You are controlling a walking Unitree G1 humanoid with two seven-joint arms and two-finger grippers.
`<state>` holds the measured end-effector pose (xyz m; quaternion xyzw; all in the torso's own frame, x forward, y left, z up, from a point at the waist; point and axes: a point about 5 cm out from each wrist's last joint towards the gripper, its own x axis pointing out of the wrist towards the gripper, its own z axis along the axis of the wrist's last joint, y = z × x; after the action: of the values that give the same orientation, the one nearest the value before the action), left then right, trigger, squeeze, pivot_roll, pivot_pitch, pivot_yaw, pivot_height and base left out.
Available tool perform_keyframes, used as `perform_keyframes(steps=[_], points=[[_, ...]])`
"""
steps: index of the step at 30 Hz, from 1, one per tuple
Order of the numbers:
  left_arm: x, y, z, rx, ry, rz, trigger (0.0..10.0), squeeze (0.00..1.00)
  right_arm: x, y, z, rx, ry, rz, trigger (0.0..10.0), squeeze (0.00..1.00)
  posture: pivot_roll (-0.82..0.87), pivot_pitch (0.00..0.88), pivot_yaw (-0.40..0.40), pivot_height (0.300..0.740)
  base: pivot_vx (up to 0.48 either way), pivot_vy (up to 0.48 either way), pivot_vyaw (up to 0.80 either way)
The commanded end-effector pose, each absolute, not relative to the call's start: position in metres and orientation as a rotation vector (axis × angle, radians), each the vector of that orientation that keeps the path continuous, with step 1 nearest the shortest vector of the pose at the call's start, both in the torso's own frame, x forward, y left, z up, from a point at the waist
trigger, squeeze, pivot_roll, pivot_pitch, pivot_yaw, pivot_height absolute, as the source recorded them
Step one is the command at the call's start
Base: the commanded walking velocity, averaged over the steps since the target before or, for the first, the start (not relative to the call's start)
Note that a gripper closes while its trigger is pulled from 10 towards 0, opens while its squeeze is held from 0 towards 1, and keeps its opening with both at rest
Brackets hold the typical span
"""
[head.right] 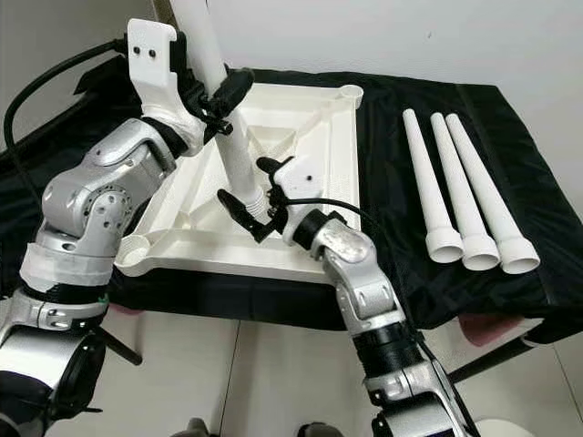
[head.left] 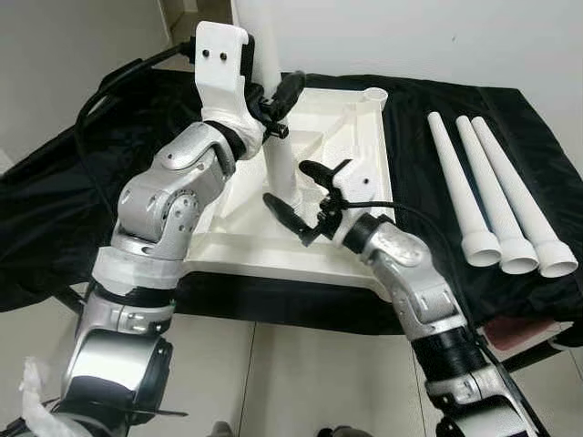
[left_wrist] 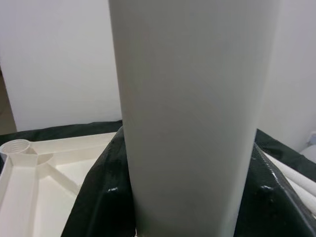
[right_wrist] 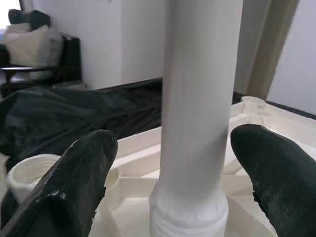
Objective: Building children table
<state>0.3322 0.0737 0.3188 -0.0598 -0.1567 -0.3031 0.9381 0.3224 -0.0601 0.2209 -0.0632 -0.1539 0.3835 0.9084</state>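
At frame centre, the left gripper [head.left: 273, 105] clamps the upright leg [head.left: 278, 155]; the right gripper [head.left: 305, 200] gapes open around its base. Light, stiff, slippery plastic: grip mid-shaft.

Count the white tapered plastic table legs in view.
4. Three white tapered plastic legs lie side by side on the black cloth, robot's right. One leg is upright above the white tabletop, left gripper holding it.

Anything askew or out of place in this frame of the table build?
The white leg held by the left gripper leans rather than standing square to the upturned tabletop, its base near the centre, away from the corner sockets. The right gripper straddles its base, open. Three spare legs lie tidy.
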Motion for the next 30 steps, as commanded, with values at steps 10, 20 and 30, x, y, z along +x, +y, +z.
perform_keyframes(steps=[10, 20, 30], points=[[0.322, 0.067, 0.332, -0.117, -0.409, -0.621, 10.0, 0.0, 0.336, -0.053, 0.22, -0.143, -0.268, 0.716, 10.0, 0.0, -0.02, 0.065, 0.047, 0.74, 0.0, 0.0, 0.0], [0.319, 0.06, 0.336, -0.135, -0.422, -0.642, 10.0, 0.0, 0.351, -0.043, 0.23, -0.142, -0.282, 0.653, 10.0, 0.0, -0.02, 0.061, 0.051, 0.74, 0.0, 0.0, 0.0], [0.318, 0.058, 0.334, -0.131, -0.421, -0.648, 10.0, 0.0, 0.354, -0.04, 0.237, -0.129, -0.296, 0.649, 0.0, 0.0, -0.02, 0.058, 0.049, 0.74, 0.0, 0.0, 0.0]])
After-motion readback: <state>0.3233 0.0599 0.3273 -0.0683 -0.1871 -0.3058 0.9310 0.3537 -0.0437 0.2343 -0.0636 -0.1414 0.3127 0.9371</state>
